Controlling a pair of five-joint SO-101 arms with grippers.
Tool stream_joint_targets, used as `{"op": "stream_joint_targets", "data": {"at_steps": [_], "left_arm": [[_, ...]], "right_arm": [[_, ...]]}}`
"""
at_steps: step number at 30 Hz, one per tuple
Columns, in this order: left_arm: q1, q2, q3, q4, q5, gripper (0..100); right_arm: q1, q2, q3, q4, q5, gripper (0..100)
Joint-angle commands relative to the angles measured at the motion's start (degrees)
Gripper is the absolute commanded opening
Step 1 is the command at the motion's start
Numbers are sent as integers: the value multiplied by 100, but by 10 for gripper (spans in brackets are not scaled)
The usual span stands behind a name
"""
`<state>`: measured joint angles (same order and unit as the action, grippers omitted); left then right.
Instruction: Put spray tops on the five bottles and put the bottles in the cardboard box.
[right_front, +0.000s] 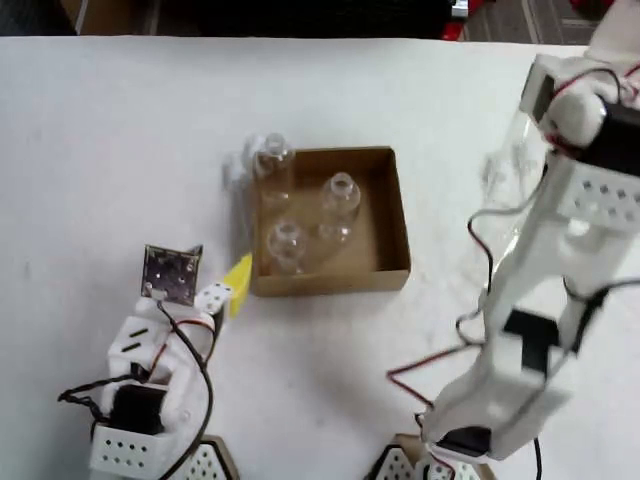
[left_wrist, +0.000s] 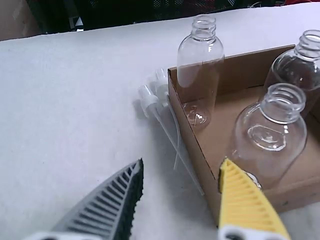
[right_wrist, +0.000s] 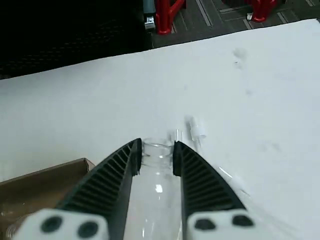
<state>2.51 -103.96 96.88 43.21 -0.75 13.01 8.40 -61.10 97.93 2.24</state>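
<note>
Right gripper (right_wrist: 156, 148) pinches a clear bottle (right_wrist: 159, 192) by the neck, near the table's (right_front: 120, 130) right edge, likely ready for capping. Left gripper (left_wrist: 181, 167) gapes wide at the cardboard box's (right_front: 385, 215) near-left corner, facing spray tops (left_wrist: 152, 92) beside it. Three uncapped bottles (right_front: 340, 195) wait inside.

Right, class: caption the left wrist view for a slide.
Three uncapped clear plastic bottles stand in the brown cardboard box; white spray tops lie beside it, by the left gripper, jaws open.
</note>
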Motion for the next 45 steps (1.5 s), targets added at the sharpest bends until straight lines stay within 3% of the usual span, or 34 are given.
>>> {"op": "stream_joint_targets", "data": {"at_steps": [1, 8, 13, 22, 29, 32, 38, 45], "left_arm": [[92, -40, 9, 9, -62, 229], [75, -40, 9, 18, -62, 229], [75, -40, 9, 18, -62, 229], [84, -40, 9, 18, -62, 229], [92, -40, 9, 18, -62, 229], [92, -40, 9, 18, -62, 229], [92, -40, 9, 9, -62, 229], [92, -40, 9, 9, -62, 229]], "right_arm": [[-4, -1385, 1134, 110, 62, 15], [-4, -3002, 3560, -655, 0, 15], [-409, -4233, 5556, -1701, 0, 15], [-1947, -6738, 9679, -5086, 44, 15], [-2062, -7793, 11921, -7389, 105, 15], [-2070, -8040, 12888, -8444, 633, 15], [-2290, -8189, 14163, -10255, 1020, 15], [-2712, -8180, 14418, -10835, 1020, 15]]}}
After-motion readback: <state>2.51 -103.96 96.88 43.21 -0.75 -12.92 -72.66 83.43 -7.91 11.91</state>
